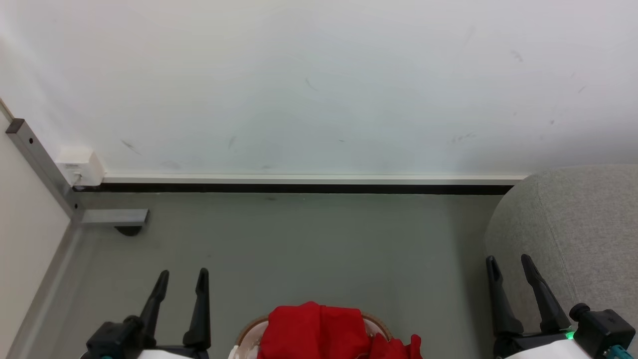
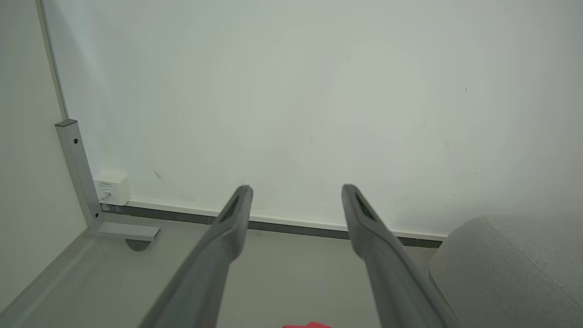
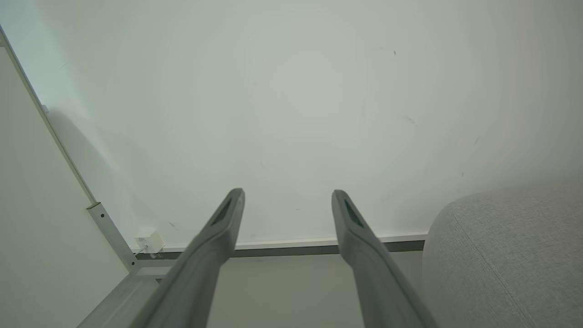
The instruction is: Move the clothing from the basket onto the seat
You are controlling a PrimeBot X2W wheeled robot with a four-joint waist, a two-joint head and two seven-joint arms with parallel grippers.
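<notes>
Red clothing is piled in the basket at the bottom middle of the head view; only the basket's tan rim and a bit of white wall show. A sliver of the red clothing also peeks in at the bottom edge of the left wrist view. The grey seat stands at the right, its rounded corner also in the left wrist view and the right wrist view. My left gripper is open, left of the basket, holding nothing. My right gripper is open in front of the seat's corner, holding nothing.
A white wall with a dark baseboard closes the far side. A grey metal post with a floor bracket and a white socket box stand at the left corner. Grey floor lies between basket and wall.
</notes>
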